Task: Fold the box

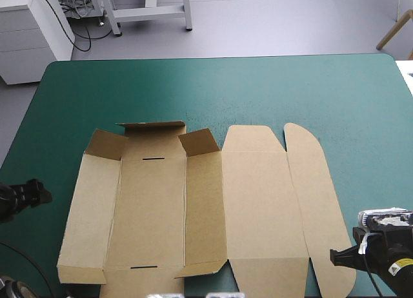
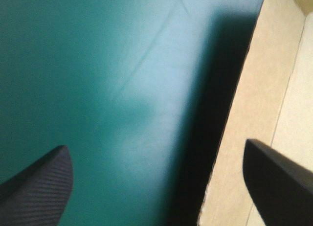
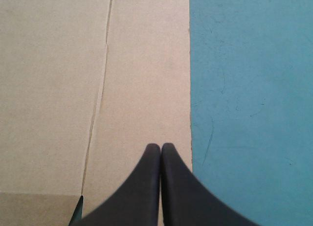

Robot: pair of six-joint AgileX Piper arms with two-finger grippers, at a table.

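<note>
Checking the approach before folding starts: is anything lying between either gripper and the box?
Nothing visible does. The left gripper, open, sits at the left edge of the box, with only bare teal-green cover beside it. The right gripper, shut, is over the box's right edge.

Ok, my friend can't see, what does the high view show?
A brown box lies almost flat on a teal-green table, some flaps on its left part raised. The left gripper sits off its left side, the right gripper at its near right edge.
</note>
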